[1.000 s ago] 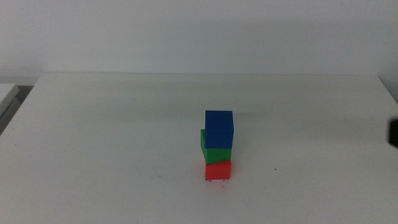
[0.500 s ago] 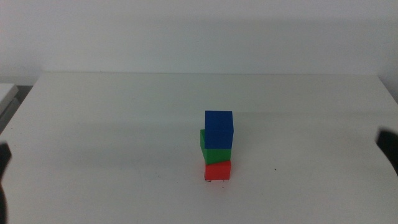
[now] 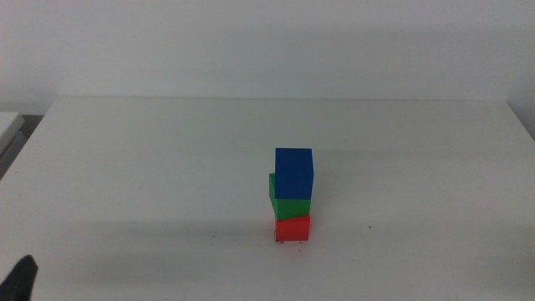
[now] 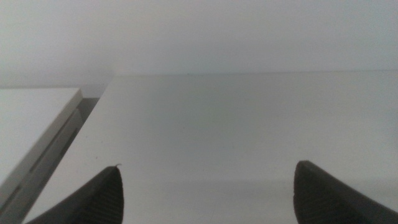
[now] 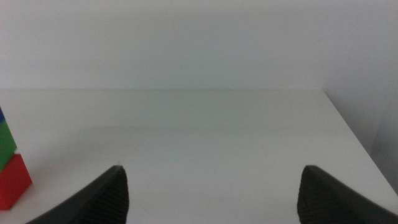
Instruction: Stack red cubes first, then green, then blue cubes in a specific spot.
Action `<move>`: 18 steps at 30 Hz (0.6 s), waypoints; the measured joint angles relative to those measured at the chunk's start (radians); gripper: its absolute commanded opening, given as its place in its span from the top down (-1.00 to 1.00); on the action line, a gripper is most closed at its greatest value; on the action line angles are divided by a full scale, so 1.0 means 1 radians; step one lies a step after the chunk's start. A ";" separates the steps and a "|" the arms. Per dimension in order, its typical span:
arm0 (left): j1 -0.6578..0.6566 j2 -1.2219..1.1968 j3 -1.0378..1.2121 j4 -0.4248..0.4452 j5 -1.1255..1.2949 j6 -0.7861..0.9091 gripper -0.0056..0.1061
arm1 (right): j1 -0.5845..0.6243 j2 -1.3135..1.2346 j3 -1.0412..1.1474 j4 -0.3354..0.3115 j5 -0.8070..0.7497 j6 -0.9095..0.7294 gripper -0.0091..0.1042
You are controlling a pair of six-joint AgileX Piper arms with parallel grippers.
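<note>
A stack of three cubes stands at the table's middle in the middle view: the red cube [image 3: 292,228] at the bottom, the green cube [image 3: 287,201] on it, the blue cube [image 3: 294,172] on top, each a little offset. Tiny dark scuffs [image 3: 291,243] show at the red cube's foot. The right wrist view shows the red cube [image 5: 12,180] and green cube [image 5: 6,142] at the picture's edge. My left gripper [image 4: 205,186] is open and empty; its tip shows at the middle view's bottom left corner [image 3: 21,280]. My right gripper [image 5: 211,186] is open and empty, out of the middle view.
The white table [image 3: 150,167] has its far edge against a pale wall. A second white surface [image 4: 31,118] lies beside the table's left edge, also in the middle view [image 3: 8,125].
The right gripper has left the middle view's right edge. The left gripper has dropped lower at the left edge, to the bottom corner. The stack has not moved.
</note>
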 measured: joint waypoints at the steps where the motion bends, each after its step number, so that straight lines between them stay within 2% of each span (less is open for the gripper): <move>1: 0.000 0.000 0.018 -0.002 -0.017 0.000 -0.78 | -0.002 0.000 0.000 -0.005 0.002 0.000 -0.80; 6: 0.000 0.000 0.072 -0.023 -0.050 0.000 -0.78 | -0.003 0.000 0.002 -0.048 0.003 0.000 -0.80; 12: 0.000 0.000 0.077 -0.032 -0.069 0.000 -0.78 | -0.005 0.000 0.002 -0.058 0.002 0.000 -0.80; 18: 0.000 0.000 0.077 0.012 -0.072 0.000 -0.78 | -0.005 0.000 0.002 -0.058 0.002 0.000 -0.80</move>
